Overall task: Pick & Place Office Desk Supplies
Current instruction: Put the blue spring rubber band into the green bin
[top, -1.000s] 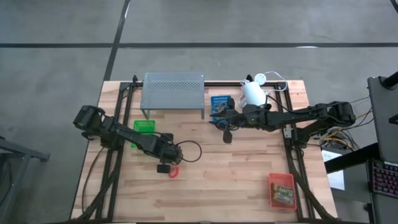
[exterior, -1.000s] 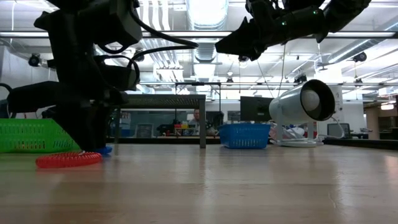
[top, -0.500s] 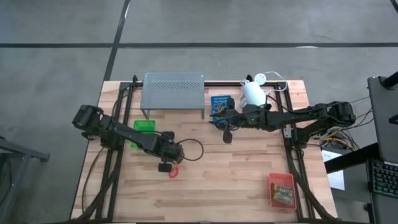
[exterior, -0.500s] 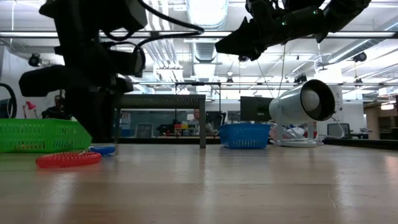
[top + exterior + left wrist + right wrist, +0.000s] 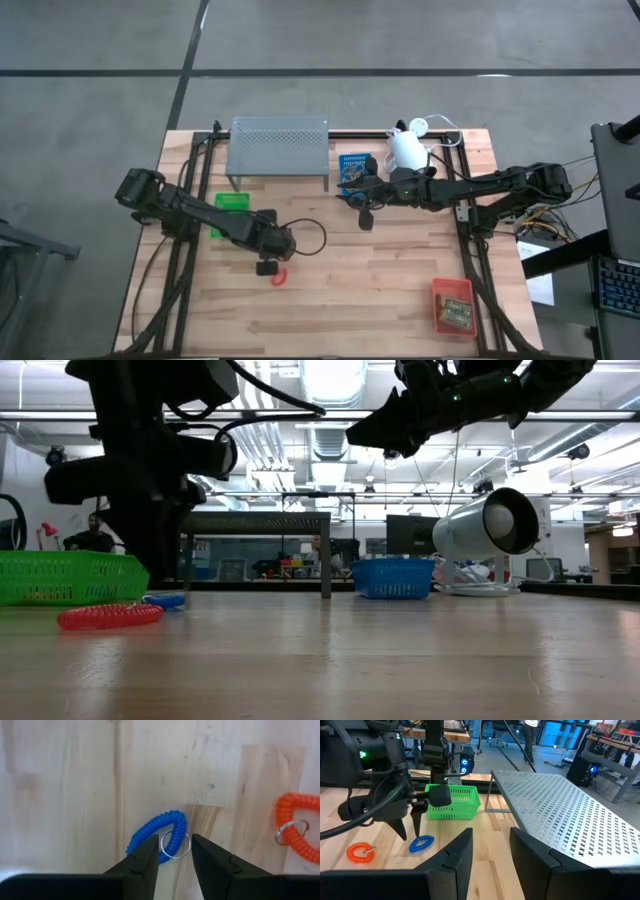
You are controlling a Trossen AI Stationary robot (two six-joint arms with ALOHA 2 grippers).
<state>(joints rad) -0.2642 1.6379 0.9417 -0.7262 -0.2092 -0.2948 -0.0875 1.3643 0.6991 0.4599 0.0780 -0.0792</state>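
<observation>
My left gripper (image 5: pixel 174 862) is open and points straight down over the blue coiled loop (image 5: pixel 155 836). Its fingers stand on either side of the loop's metal ring (image 5: pixel 175 845), a little above it as the right wrist view shows (image 5: pixel 408 831). The blue loop (image 5: pixel 421 843) lies flat on the table. The red-orange loop (image 5: pixel 279 277) lies flat just beyond it toward the near edge. My right gripper (image 5: pixel 365 220) is open and empty, held up in the air near the blue tray (image 5: pixel 353 167). The green tray (image 5: pixel 232 203) sits behind the left gripper.
The grey perforated shelf (image 5: pixel 279 148) stands at the far edge, and the white lamp (image 5: pixel 407 150) at the far right. A red-orange tray (image 5: pixel 453 305) holding small boxes sits near the right front corner. Bare wood lies across the table's middle and near side.
My left gripper has risen a little over the blue loop, and its arm has shifted slightly toward the far edge. In the low view the blue loop and the green tray now show more fully. Both loops have stayed in place.
</observation>
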